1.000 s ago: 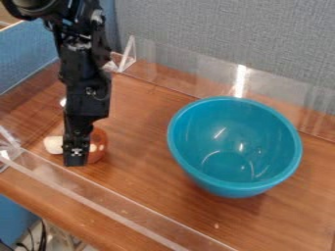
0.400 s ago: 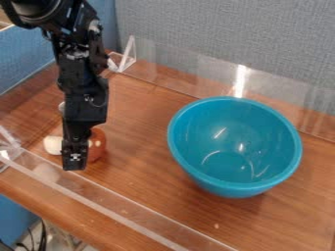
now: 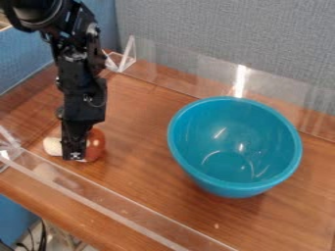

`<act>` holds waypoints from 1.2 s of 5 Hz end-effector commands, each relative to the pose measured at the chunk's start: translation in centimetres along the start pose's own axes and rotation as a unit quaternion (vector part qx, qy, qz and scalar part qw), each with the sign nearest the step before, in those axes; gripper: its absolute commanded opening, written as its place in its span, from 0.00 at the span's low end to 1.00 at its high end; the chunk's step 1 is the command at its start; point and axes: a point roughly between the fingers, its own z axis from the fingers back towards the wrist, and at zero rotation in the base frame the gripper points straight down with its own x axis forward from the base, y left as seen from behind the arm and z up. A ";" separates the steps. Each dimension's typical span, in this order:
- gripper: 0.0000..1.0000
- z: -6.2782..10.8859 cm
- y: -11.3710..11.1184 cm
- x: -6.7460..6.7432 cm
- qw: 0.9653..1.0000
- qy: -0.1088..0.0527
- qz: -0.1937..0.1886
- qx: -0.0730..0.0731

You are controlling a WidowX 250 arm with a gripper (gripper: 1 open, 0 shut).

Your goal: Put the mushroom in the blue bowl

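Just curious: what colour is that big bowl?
Glossy turquoise-blue bowl, plain, seen in the camera view.

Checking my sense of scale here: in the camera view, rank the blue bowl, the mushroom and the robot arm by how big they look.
1. Robot arm, tallest, though nearness to the camera may inflate it.
2. Blue bowl.
3. Mushroom, partly hidden behind the gripper.

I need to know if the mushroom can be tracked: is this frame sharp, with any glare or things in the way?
Camera view: soft, low resolution; the gripper hides part of the mushroom; window glare streaks inside the blue bowl; clear barrier reflects light along the front.
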 end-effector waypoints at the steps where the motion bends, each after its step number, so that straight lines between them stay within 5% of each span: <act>1: 1.00 0.0 0.3 -0.4 1.000 -0.003 0.014 0.002; 2: 0.00 -0.3 0.3 -0.5 1.000 -0.002 0.017 0.000; 6: 0.00 -0.4 0.2 -0.9 0.999 -0.006 0.032 -0.007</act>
